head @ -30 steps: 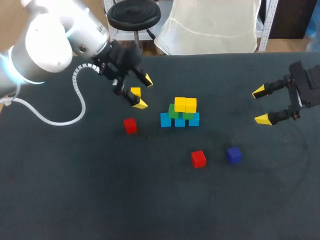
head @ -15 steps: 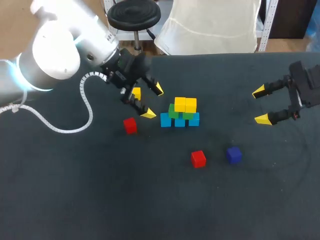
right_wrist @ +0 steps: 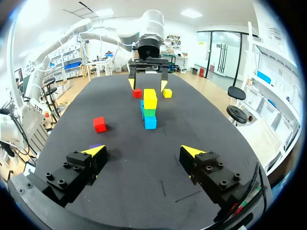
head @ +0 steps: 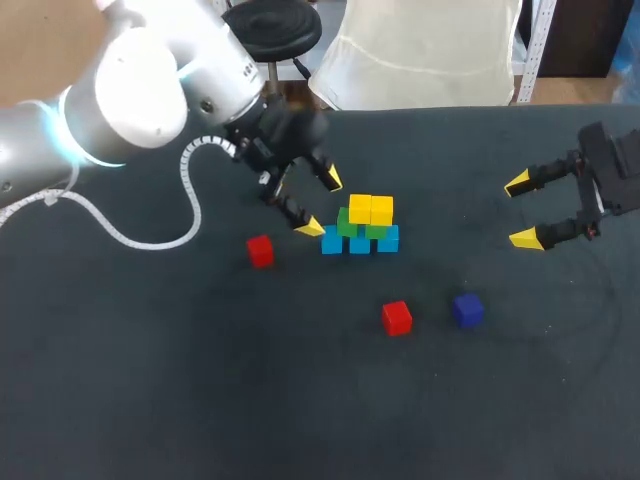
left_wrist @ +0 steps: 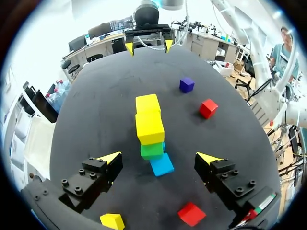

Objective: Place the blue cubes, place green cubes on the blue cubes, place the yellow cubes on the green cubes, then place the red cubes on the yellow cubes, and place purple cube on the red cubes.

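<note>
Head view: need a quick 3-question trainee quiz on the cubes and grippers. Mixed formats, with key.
1. True or false: the left gripper and the right gripper are both open.
2. How many red cubes lie loose on the table? A: one. B: two. C: three.
3. Fill in: the top layer of the stack is ___ in colour.

Key: 1 true; 2 B; 3 yellow.
</note>
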You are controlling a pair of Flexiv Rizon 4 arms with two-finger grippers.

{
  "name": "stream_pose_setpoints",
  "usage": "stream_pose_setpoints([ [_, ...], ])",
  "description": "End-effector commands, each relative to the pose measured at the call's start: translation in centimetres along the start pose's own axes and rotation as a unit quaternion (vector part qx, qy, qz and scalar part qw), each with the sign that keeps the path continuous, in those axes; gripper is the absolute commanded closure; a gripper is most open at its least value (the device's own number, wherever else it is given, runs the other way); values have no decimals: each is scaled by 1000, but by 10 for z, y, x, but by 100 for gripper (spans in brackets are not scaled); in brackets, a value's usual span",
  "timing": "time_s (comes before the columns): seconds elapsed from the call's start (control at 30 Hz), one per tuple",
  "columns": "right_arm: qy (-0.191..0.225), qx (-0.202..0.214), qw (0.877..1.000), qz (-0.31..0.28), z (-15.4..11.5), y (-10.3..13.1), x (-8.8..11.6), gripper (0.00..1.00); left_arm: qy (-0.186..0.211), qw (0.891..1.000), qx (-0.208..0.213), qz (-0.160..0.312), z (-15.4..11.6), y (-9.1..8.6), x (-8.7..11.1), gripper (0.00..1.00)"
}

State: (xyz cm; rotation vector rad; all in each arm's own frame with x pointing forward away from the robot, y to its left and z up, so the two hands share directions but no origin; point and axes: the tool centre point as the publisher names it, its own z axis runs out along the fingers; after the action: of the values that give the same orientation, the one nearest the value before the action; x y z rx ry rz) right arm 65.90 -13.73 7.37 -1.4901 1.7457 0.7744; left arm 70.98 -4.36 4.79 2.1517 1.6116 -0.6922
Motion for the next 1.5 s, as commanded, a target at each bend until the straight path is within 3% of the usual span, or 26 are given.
stream_pose_setpoints([
  [0.03, -1, -1, 1000, 0, 1, -1, 1, 0, -7, 1000, 10, 1, 8, 9, -2, 0],
  [0.77, -1, -1, 1000, 0, 1, -1, 1, 0, -3, 1000, 10, -10, 20, 4, -4, 0],
  [0.83, -1, -1, 1000, 0, 1, -1, 1, 0, -6, 1000, 9, -14, 20, 4, -4, 9],
  [0.9, -1, -1, 1000, 0, 1, -1, 1, 0, -6, 1000, 8, -13, 21, 5, -5, 27],
  [0.97, -1, -1, 1000, 0, 1, -1, 1, 0, -5, 1000, 8, -12, 21, 5, -5, 54],
  [1.2, -1, -1, 1000, 0, 1, -1, 1, 0, -7, 1000, 8, -13, 22, 5, -5, 67],
  [1.5, -1, -1, 1000, 0, 1, -1, 1, 0, -6, 1000, 8, -13, 22, 6, -4, 71],
])
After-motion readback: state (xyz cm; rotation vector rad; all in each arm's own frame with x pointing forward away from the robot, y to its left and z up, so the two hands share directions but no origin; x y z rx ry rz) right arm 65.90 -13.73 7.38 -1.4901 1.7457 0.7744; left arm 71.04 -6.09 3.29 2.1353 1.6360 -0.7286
